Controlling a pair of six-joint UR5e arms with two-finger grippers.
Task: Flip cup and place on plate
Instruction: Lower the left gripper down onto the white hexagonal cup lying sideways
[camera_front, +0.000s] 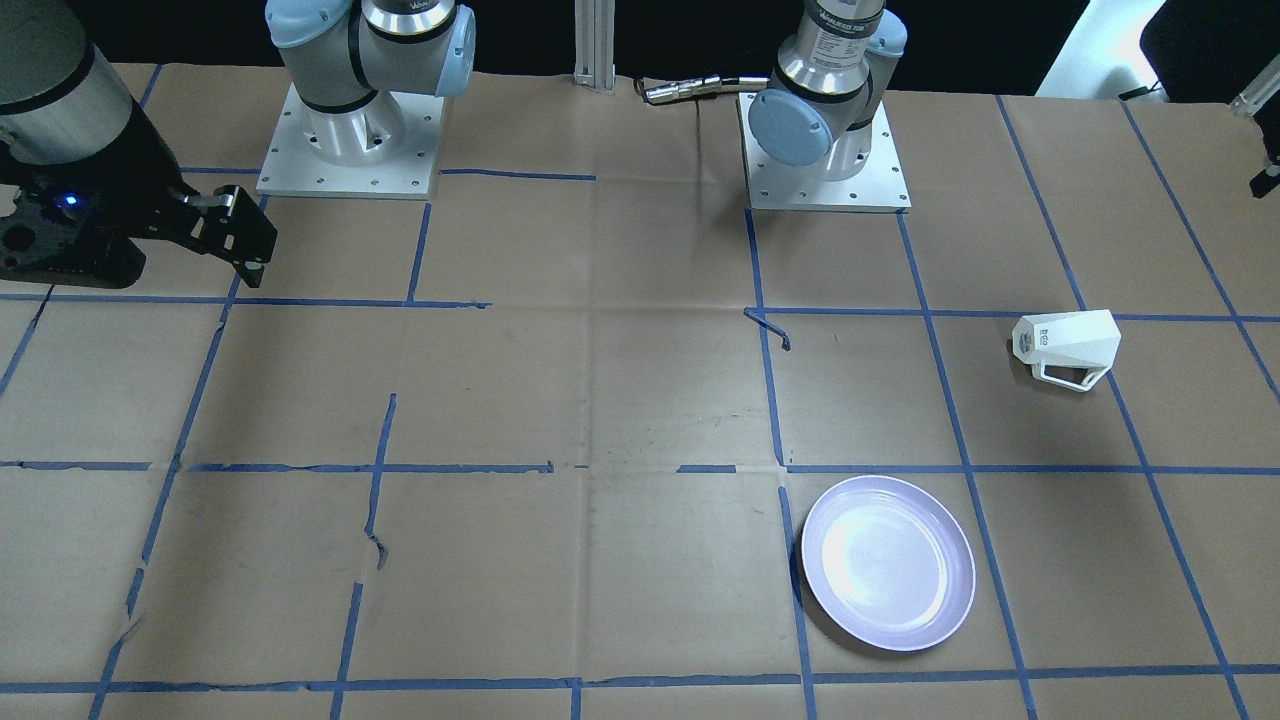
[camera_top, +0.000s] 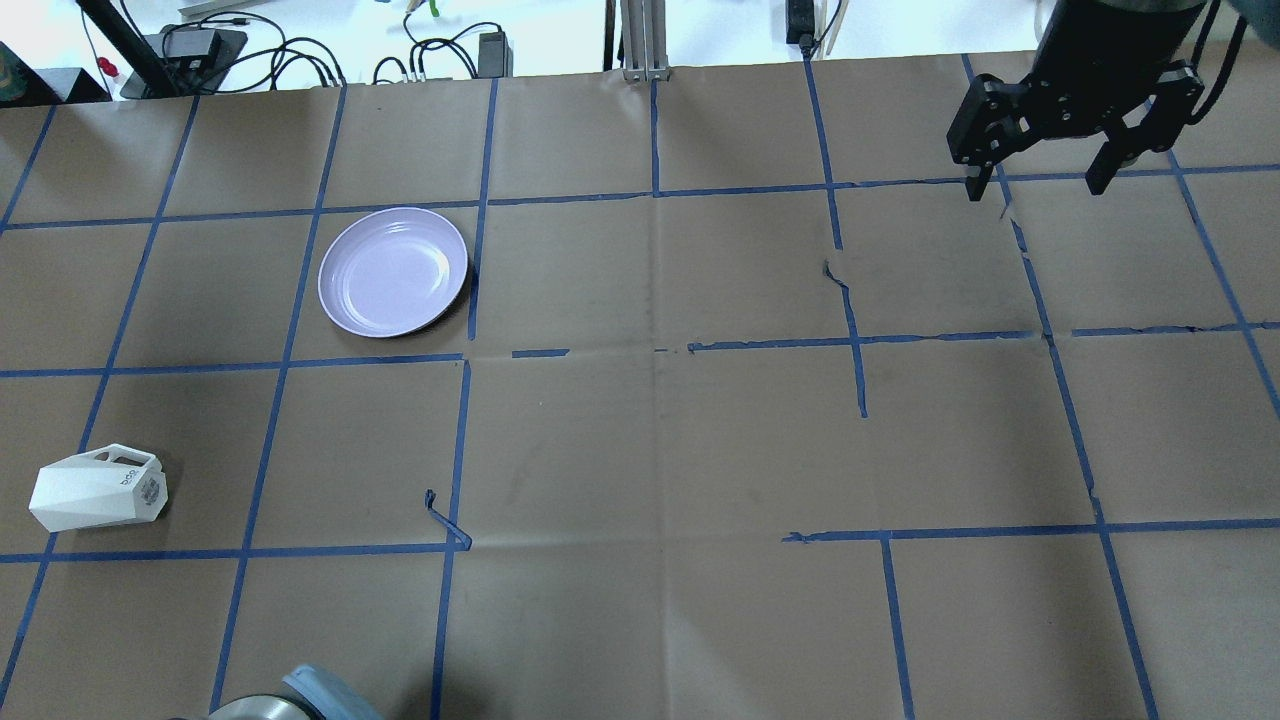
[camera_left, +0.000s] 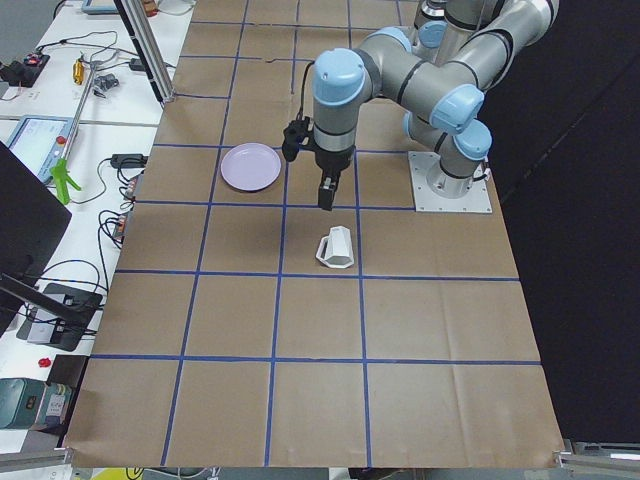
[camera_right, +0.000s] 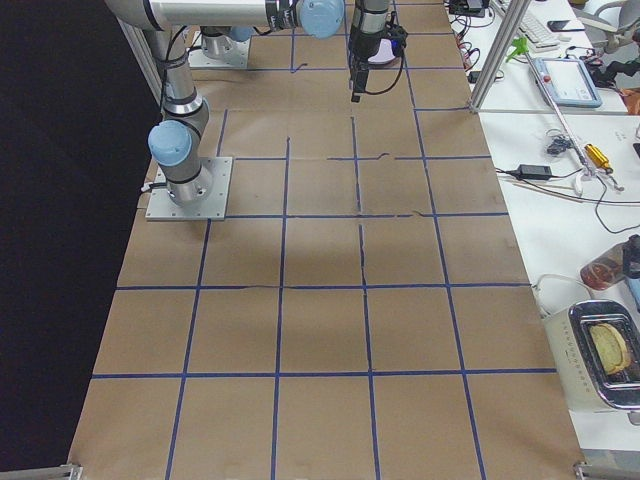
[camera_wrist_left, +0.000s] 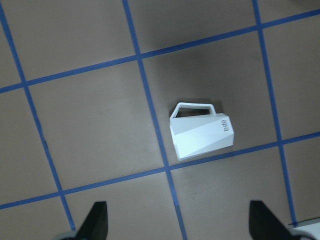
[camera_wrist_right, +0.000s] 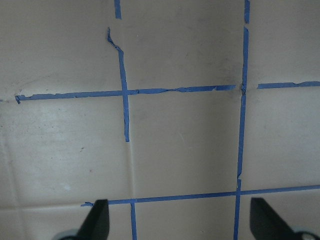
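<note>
The white faceted cup (camera_front: 1065, 350) lies on its side on the paper-covered table, its printed base toward the table's middle; it also shows in the overhead view (camera_top: 98, 488) and the left side view (camera_left: 336, 248). The lavender plate (camera_front: 888, 563) sits bare farther from the robot, also in the overhead view (camera_top: 393, 271). My left gripper (camera_wrist_left: 178, 225) is open and empty, well above the cup (camera_wrist_left: 201, 134). My right gripper (camera_top: 1037, 188) is open and empty, far off over the table's other side, above bare paper (camera_wrist_right: 180, 150).
Blue tape lines (camera_top: 655, 345) grid the brown paper. The two arm bases (camera_front: 350, 140) stand at the robot's edge. Cables and gear (camera_top: 430, 55) lie beyond the far edge. A side bench (camera_right: 590, 200) holds tools.
</note>
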